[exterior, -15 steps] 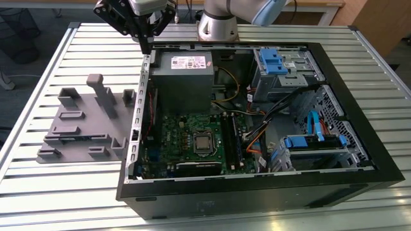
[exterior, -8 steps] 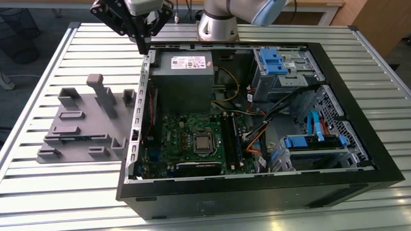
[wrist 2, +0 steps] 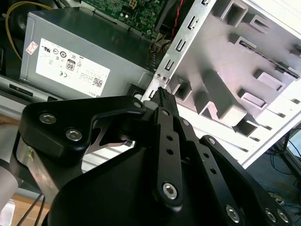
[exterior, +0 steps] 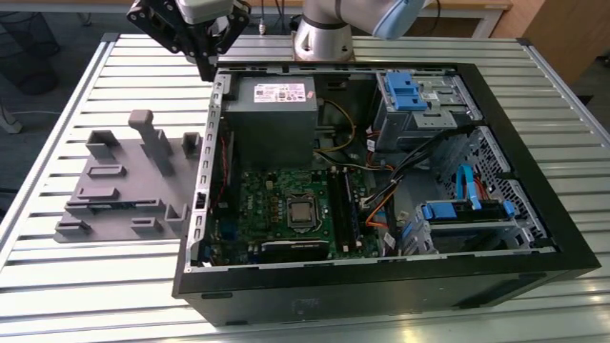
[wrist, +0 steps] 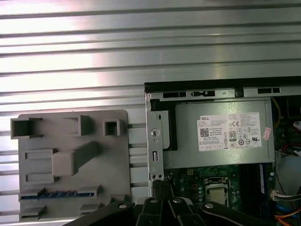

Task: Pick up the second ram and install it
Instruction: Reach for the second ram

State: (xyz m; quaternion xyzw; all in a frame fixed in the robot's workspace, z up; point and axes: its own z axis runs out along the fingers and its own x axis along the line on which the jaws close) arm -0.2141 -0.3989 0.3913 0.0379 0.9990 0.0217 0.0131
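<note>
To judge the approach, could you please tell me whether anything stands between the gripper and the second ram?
The gripper hangs by the case wall. The second ram sits in the grey holder, uncovered. In the exterior view the holder's tall post rises between them.

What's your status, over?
Gripper shut, empty, over case wall. Ram sits in grey holder, untouched. Tall holder post stands near its slot.

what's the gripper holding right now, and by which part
Nothing. The gripper hangs near the computer case's corner with its fingers together and nothing between them; the second ram lies in the grey holder.
</note>
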